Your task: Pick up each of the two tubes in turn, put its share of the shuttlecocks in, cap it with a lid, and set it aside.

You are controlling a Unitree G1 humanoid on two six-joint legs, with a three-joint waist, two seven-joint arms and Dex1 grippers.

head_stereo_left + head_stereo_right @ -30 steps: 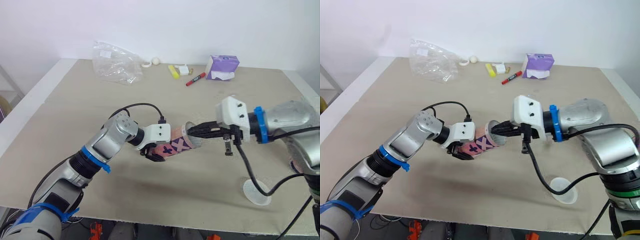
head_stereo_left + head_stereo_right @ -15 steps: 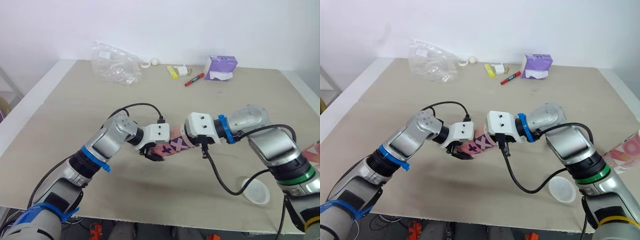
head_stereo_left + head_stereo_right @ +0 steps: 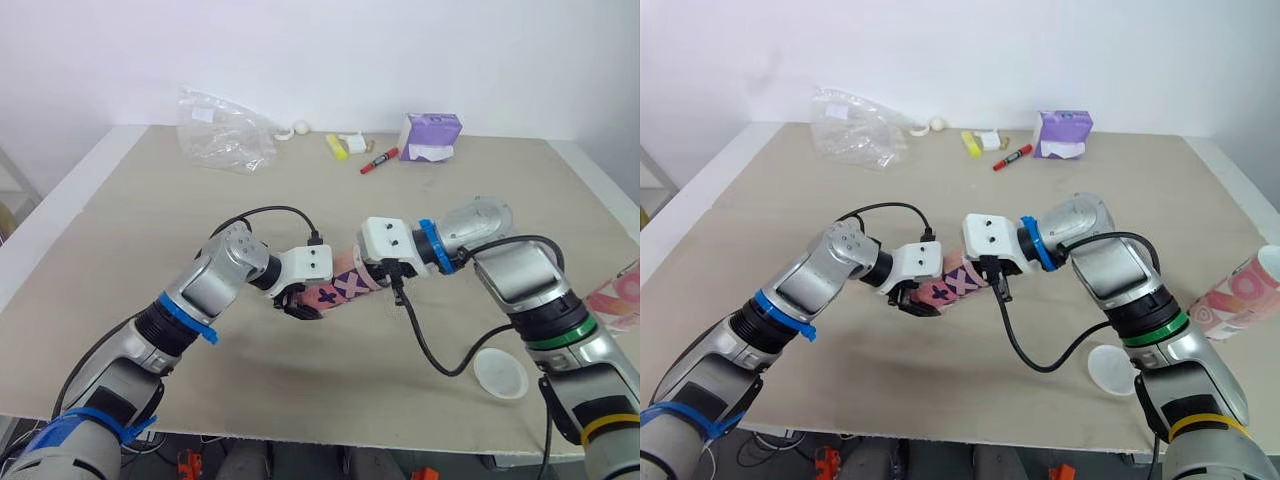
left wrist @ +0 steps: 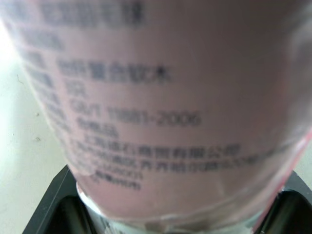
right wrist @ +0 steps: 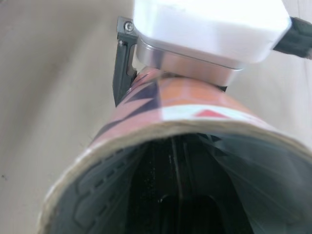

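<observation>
Left tool [image 3: 300, 305] is clamped tight on the pink tube [image 3: 342, 289], black fingers [image 4: 58, 204] pressed on either side of its closed end. The tube hangs tilted just above the middle of the bench [image 3: 150, 210], mouth facing the right arm. Right tool [image 5: 168, 195] is buried inside that mouth, shut, with the tube wall around it.

Count it up: two tubes, one in the grip and a second tube [image 3: 1242, 298], tilted, by the right edge of the bench. One lid [image 3: 500, 372], a white disc, lies flat near the front edge on the right.

Left arm comes in from the front left corner, elbow bent, wrist straight. Right arm folds at the elbow, forearm pointing back across toward the left arm.

Along the far edge sit one plastic bag [image 3: 225, 130], one red marker [image 3: 378, 160] and one purple pack [image 3: 430, 135].
</observation>
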